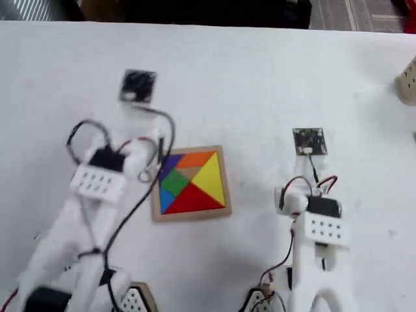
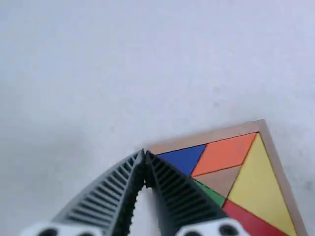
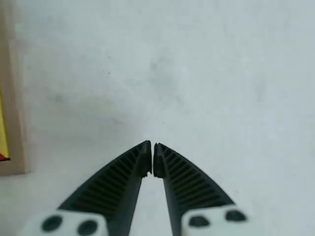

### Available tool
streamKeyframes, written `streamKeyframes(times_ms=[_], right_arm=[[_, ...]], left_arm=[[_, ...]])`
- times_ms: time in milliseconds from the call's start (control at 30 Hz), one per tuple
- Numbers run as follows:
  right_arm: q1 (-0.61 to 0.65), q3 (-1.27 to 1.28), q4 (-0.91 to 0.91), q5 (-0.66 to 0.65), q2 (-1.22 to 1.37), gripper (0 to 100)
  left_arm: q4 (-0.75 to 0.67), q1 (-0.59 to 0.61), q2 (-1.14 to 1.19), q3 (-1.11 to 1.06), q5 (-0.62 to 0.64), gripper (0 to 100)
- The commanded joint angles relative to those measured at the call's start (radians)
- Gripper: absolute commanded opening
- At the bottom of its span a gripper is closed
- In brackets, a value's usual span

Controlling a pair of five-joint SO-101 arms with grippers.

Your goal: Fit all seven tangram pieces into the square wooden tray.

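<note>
Seven pieces (image 1: 195,185) sat in the tray (image 2: 206,137); left gripper (image 2: 144,160), closed at its corner, could jolt it; right gripper (image 3: 151,152) closed.

white table (image 1: 260,71), wooden tray (image 1: 223,179) on it

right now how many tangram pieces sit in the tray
7, all in the tray: purple, orange at far edge; tan central; green, yellow at sides; red, blue near edge.

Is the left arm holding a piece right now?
No, the left gripper has its jaws shut on nothing, next to the tray corner.
</note>
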State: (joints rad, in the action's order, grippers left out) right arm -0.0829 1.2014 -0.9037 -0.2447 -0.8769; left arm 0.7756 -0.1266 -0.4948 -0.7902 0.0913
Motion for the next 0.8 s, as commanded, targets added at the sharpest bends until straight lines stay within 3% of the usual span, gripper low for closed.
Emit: streamKeyframes(times_ms=[0,333,567,767], right_arm=[[0.036,0.051,0.005,0.011,-0.185,1.8],[0.237,0.281,-0.09,0.005,-0.677,2.0],[0.32,0.454,-0.245,0.003,-0.937,18.9],[0.355,0.428,-0.367,0.003,-0.897,12.3]], left_arm=[[-0.044,0.113,-0.349,-0.247,-0.012,2],[-0.037,0.257,-0.911,-0.697,-0.112,2],[0.192,0.3,-1.303,-0.872,-0.203,2],[0.264,0.297,-1.313,-0.902,-0.262,2]])
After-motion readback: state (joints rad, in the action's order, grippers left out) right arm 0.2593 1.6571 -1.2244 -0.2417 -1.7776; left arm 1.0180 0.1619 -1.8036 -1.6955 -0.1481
